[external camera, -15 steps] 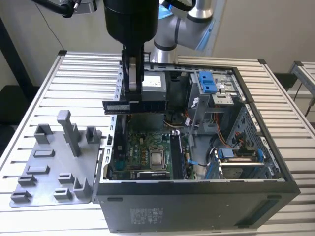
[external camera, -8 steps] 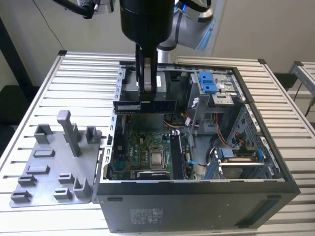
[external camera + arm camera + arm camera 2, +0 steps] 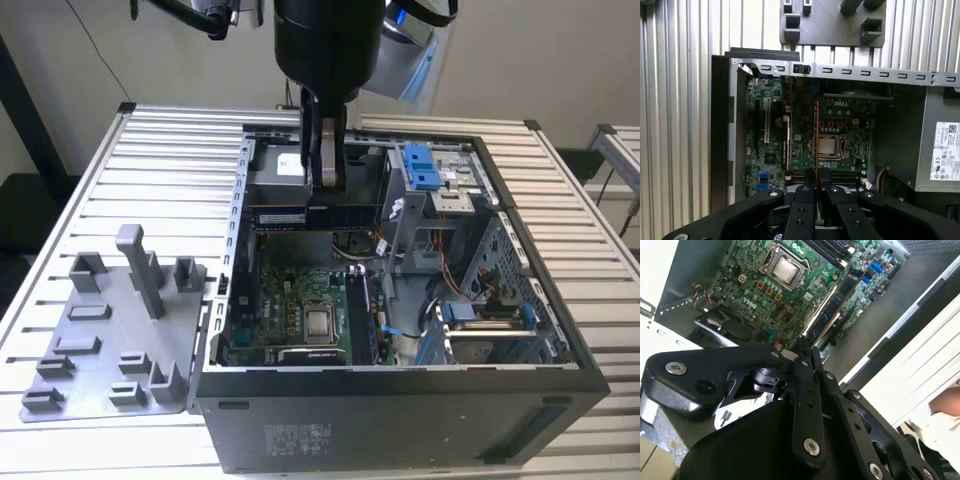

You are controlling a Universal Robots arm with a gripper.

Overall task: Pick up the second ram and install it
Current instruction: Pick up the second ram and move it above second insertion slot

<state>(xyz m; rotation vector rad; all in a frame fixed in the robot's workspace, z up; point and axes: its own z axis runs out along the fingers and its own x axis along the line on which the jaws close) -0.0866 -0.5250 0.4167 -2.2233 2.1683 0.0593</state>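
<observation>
My gripper (image 3: 325, 195) hangs over the open computer case (image 3: 400, 400) and is shut on the second ram (image 3: 300, 216), a long dark stick held level above the motherboard (image 3: 290, 300). In the first wrist view the second ram (image 3: 816, 140) appears edge-on as a thin brownish line running out from the shut fingertips of the gripper (image 3: 817, 189), above the board beside the processor (image 3: 829, 146). In the second wrist view the ram (image 3: 837, 310) extends from the gripper (image 3: 807, 352) over the board. The black memory slots (image 3: 360, 320) lie beside the processor (image 3: 320, 322).
A grey fixture plate (image 3: 110, 340) with upright blocks lies on the slatted table at the exterior view's left of the case. Inside the case sit the power supply (image 3: 285, 175), a blue drive bracket (image 3: 420, 165) and loose cables (image 3: 455, 290).
</observation>
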